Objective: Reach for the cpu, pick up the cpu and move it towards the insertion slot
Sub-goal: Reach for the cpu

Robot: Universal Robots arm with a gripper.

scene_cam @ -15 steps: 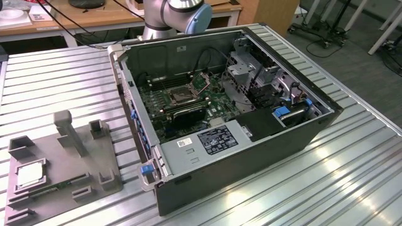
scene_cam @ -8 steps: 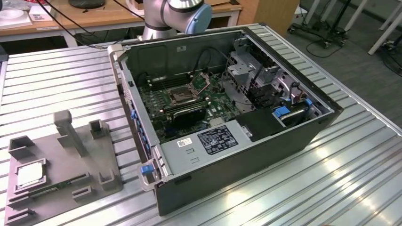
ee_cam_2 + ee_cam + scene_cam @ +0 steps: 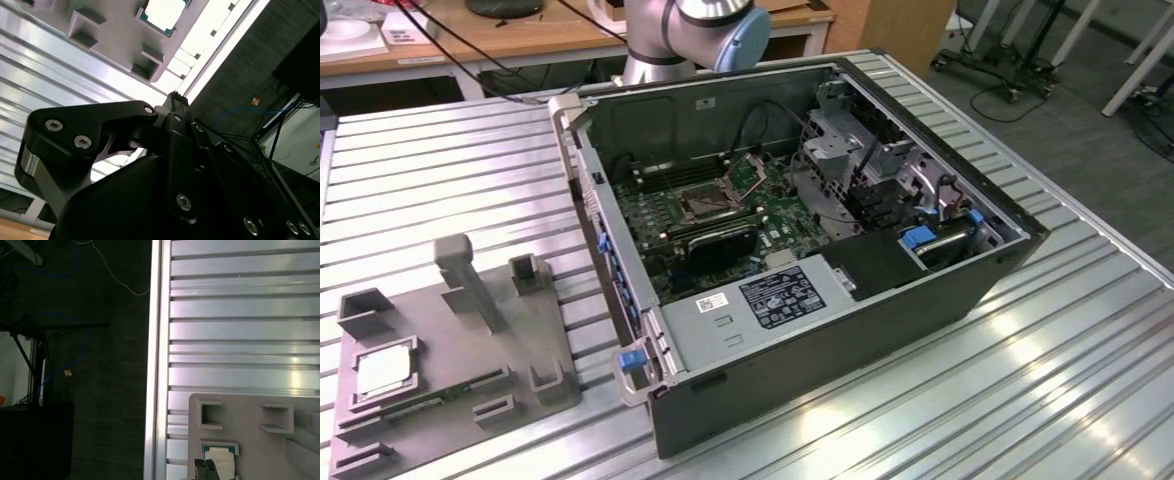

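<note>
The cpu (image 3: 383,372) lies flat in a square recess of the gray tray (image 3: 447,345) at the exterior view's lower left, silvery top up. Both wrist views show it in that tray, as the cpu (image 3: 218,455) and the cpu (image 3: 162,12). My gripper (image 3: 205,470) hangs well above the table, its two dark fingertips pressed together and holding nothing, with the chip just beyond them. The insertion slot (image 3: 703,205) is the metal-framed socket on the green board inside the open computer case (image 3: 854,300).
The arm's base (image 3: 694,30) stands behind the case. The tray carries upright gray posts (image 3: 467,280) and a thin green memory stick (image 3: 434,400). The ribbed aluminium table (image 3: 240,330) ends at an edge beside the tray, with dark floor and cables beyond.
</note>
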